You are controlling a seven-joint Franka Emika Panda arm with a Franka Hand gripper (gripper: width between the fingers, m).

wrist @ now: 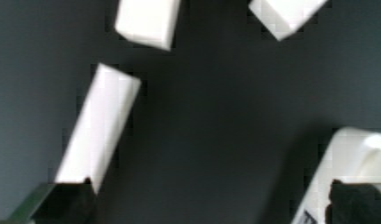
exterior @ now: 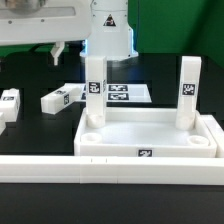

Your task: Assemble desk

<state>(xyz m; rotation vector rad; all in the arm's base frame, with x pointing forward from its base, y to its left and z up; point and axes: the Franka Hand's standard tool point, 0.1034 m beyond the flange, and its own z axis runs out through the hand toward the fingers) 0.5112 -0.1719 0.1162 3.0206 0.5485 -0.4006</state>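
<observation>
1. Dark bench point(exterior: 30, 130) is seen across the exterior view, with the arm point(exterior: 108, 30) at the far side.
2. The desk top point(exterior: 115, 148), a white tray with a raised rim, is placed near the front, toward the exterior view's right.
3. One upright leg point(exterior: 94, 92) is set at the tray's far corner on the exterior view's left, and another upright leg point(exterior: 188, 88) at the far corner on the right.
4. A loose leg point(exterior: 60, 99) is laid flat on the bench to the exterior view's left of the tray, and a second loose leg point(exterior: 8, 104) is cut off by the frame edge further left.
5. A long white rail point(exterior: 60, 170) is laid just in front of the tray, and the marker board point(exterior: 128, 94) lies flat behind it.
6. The end effector point(exterior: 58, 52) is held above the bench, over the loose legs, touching nothing.
7. In the wrist view, the end effector point(wrist: 205, 205) is shown with its fingers point(wrist: 62, 205) spread apart and only dark bench between them.
8. Several white pieces point(wrist: 102, 120) are seen on the bench there; which parts they are cannot be told.
</observation>
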